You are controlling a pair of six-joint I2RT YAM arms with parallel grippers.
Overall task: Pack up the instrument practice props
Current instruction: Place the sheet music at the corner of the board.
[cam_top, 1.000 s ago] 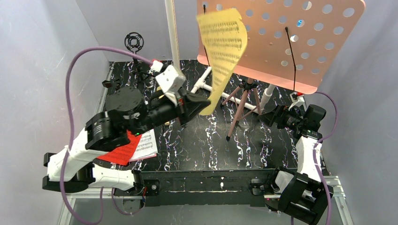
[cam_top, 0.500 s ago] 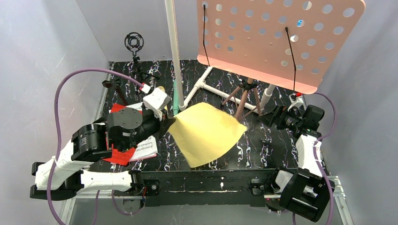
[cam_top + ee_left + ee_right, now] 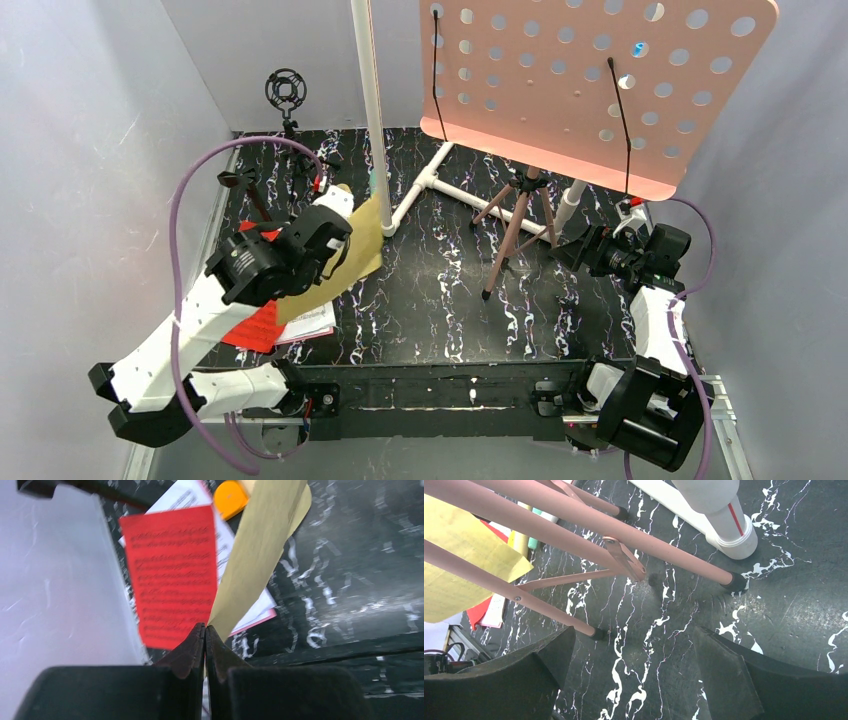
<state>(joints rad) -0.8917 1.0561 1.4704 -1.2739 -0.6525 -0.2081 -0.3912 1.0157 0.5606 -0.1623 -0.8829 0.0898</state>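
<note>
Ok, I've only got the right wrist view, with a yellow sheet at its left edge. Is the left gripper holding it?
Observer: Yes. The left gripper is shut on the yellow sheet's edge.
Operator: Where is it hanging?
Observer: Over the red page near the table's left edge.
Operator: Any paper on the stand?
Observer: None shows on the stand from the top; only two black wires hang down its plate.
</note>
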